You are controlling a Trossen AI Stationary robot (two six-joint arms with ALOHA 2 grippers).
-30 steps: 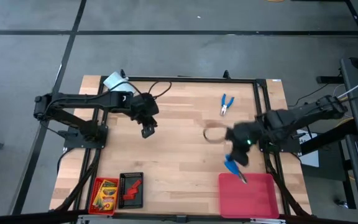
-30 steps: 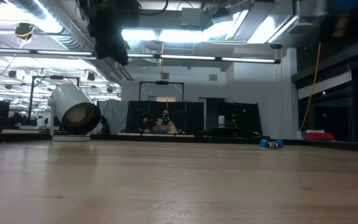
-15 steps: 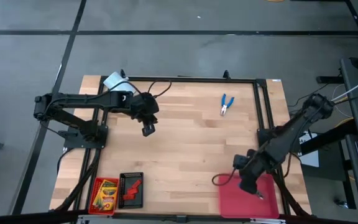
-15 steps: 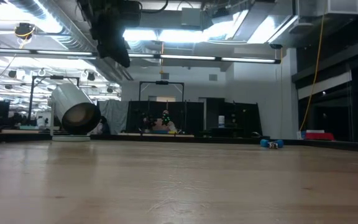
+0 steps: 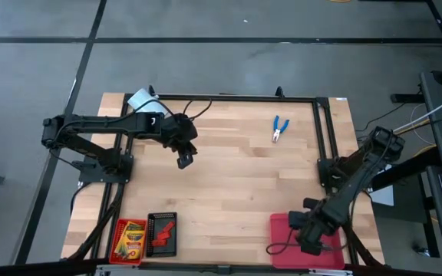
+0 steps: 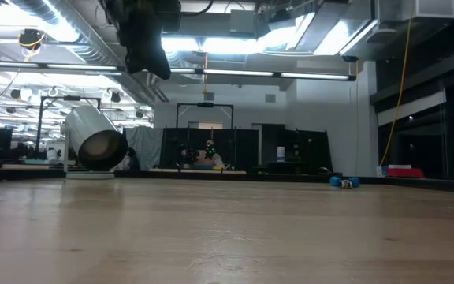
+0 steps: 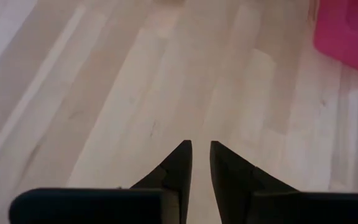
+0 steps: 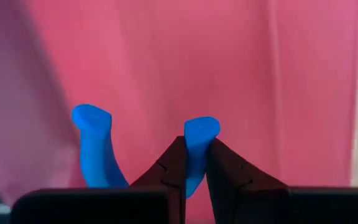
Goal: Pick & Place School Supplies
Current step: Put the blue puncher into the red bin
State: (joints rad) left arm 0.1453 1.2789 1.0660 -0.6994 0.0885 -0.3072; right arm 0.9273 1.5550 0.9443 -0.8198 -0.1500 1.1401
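Red tray (image 5: 286, 230) at the near right corner of the bench (image 5: 229, 184), and the right gripper (image 5: 311, 244) is right over it, arm folded down low from the right edge. The right wrist view shows those fingers (image 8: 222, 171) pinched on one blue handle of a plier-like tool (image 8: 95, 146), its second handle sticking out free beside them, all red tray floor beneath. Whether the tool touches that floor I cannot tell.

Over at the near left corner sit two small trays side by side: a red one (image 5: 116, 239) with a yellow-and-green crayon box (image 5: 131, 234) in it, and a black one (image 5: 152, 244) just beside it carrying red pieces (image 5: 164, 231); their number is too small to count.

Pliers count: two. The second pair (image 5: 279, 128) lies loose on bare wood at the far right.

A pale cylinder (image 6: 93, 140) lies on its side at the far left corner.

The left arm reaches out from the left side, its gripper (image 5: 183, 156) hanging above open wood, fingers nearly together with a thin gap, holding nothing.
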